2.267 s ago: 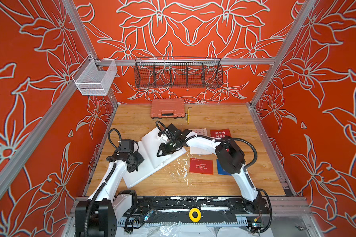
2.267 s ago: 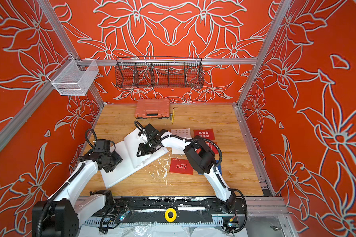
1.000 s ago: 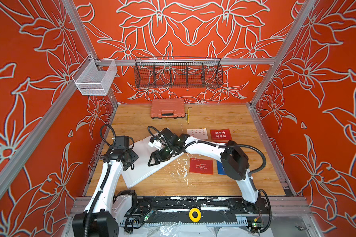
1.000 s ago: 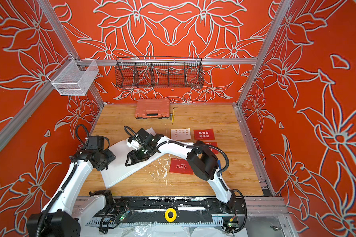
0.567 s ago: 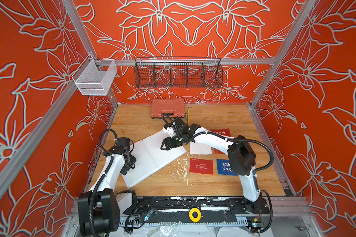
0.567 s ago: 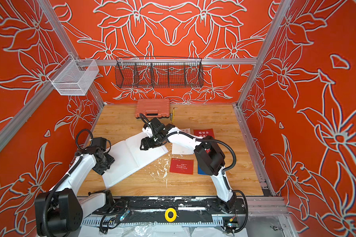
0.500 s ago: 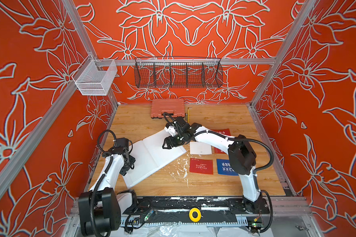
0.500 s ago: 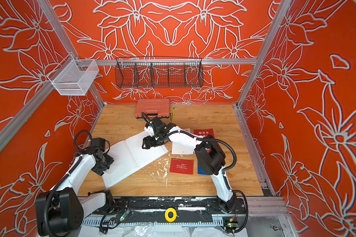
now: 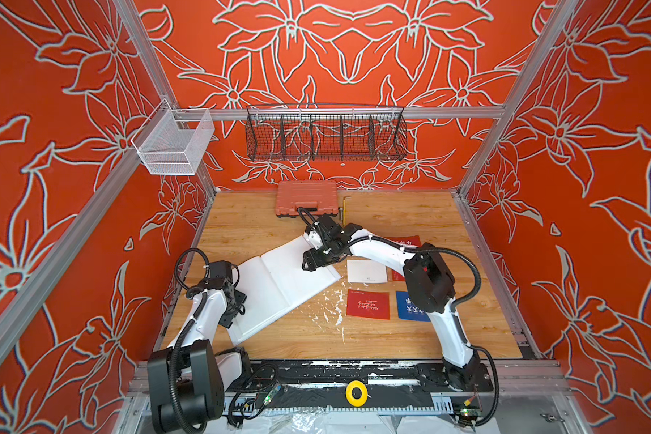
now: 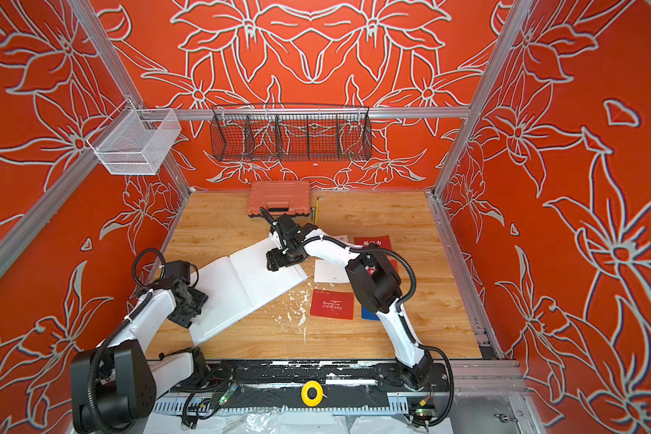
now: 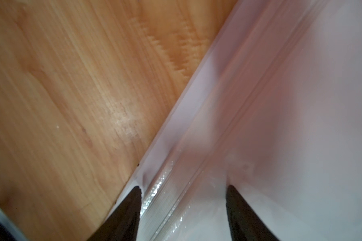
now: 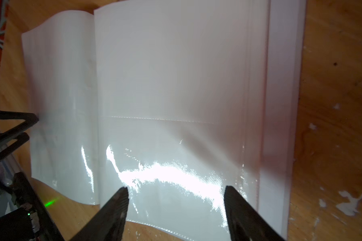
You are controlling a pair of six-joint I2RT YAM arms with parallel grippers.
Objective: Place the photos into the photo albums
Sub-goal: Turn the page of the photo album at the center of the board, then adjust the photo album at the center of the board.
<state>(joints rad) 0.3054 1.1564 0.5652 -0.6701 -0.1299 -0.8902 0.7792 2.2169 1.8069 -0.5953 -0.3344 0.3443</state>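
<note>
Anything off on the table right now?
Yes: white flecks lie scattered on the wooden table between the open album and the red card, like chipped or spilled residue. The album also lies diagonal to the table edges.

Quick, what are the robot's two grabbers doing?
Left gripper: open, empty, at edge of the thin white photo album.
Right gripper: open, empty, over its page.

The right arm (image 9: 425,282) hides part of the blue photo (image 9: 407,309).

Txt on photos (image 9: 368,304) illegible.
</note>
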